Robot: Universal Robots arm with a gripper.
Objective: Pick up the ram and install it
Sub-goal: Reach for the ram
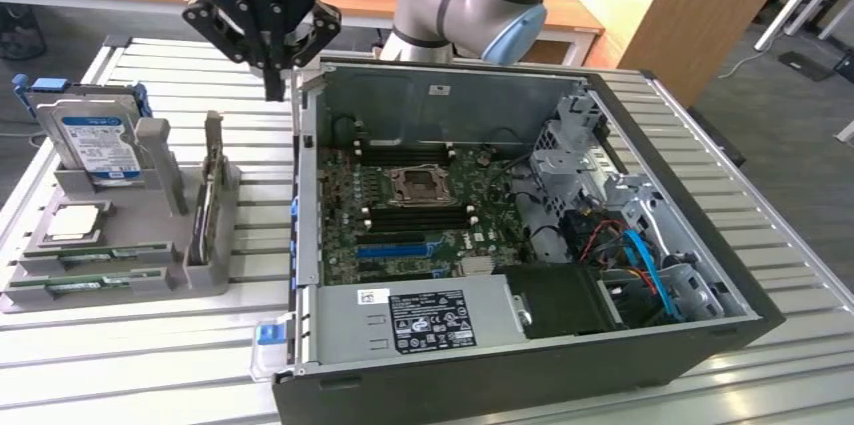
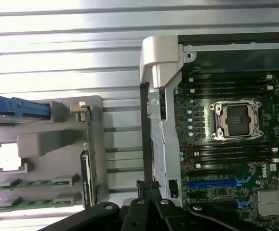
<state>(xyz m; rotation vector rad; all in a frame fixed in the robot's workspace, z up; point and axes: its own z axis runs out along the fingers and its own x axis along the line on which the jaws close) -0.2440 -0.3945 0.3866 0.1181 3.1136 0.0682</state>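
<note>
Slatted table (image 1: pixel 801 275): grey tray (image 1: pixel 214 277) holds HDD (image 1: pixel 100 140), CPU (image 1: pixel 76 223), ram (image 2: pixel 89 154); PC case (image 1: pixel 534 380) open.

We see the black end effector (image 1: pixel 275 85) in the upper left of the frame, fingers pressed together and pointing down with nothing between them. It hangs just beside the upper left corner of the open computer case (image 1: pixel 534 385). At the left of the frame, on the slatted bench (image 1: pixel 147 365), a grey holder (image 1: pixel 214 273) carries an upright blue-labelled hard drive (image 1: pixel 96 140), a square silver chip (image 1: pixel 74 222) and the ram (image 1: pixel 202 220), which stands on edge. Inside the case, the motherboard (image 1: pixel 400 235) has its processor socket (image 1: pixel 416 183) open.
</note>
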